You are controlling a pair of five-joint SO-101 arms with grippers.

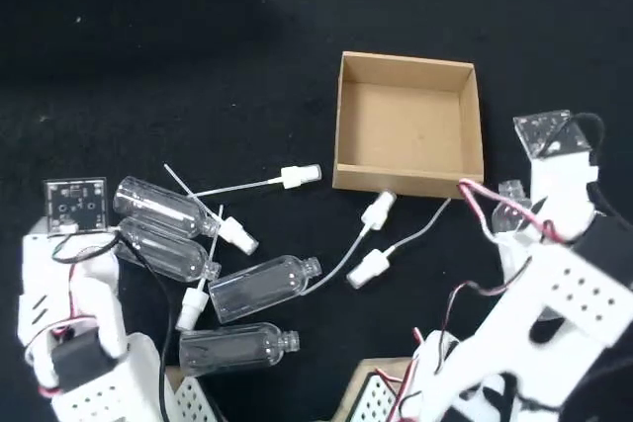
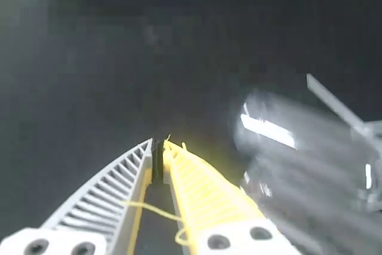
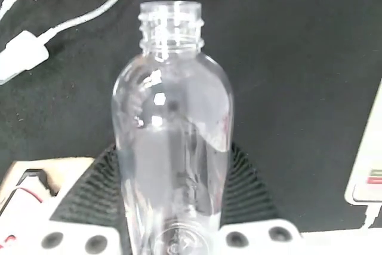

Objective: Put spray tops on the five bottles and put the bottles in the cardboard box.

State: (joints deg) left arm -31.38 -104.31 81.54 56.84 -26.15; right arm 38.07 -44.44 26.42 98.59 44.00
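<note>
By the right edge of the surface (image 1: 554, 46) the right pincer (image 3: 173, 153) grips an uncapped bottle (image 3: 172, 76); the left pincer (image 2: 159, 147), closed and empty, probably must fetch a spray top (image 1: 373, 266) next.

The left arm (image 1: 74, 338) sits low at the near left, wrist pointing away; the left gripper (image 2: 158, 150) has its grey and yellow fingers pressed together at the tips, holding nothing; the right arm (image 1: 554, 294) rises at the near right; the right gripper (image 3: 173, 150) clamps a clear bottle (image 3: 172, 88) between its dark fingers.
</note>
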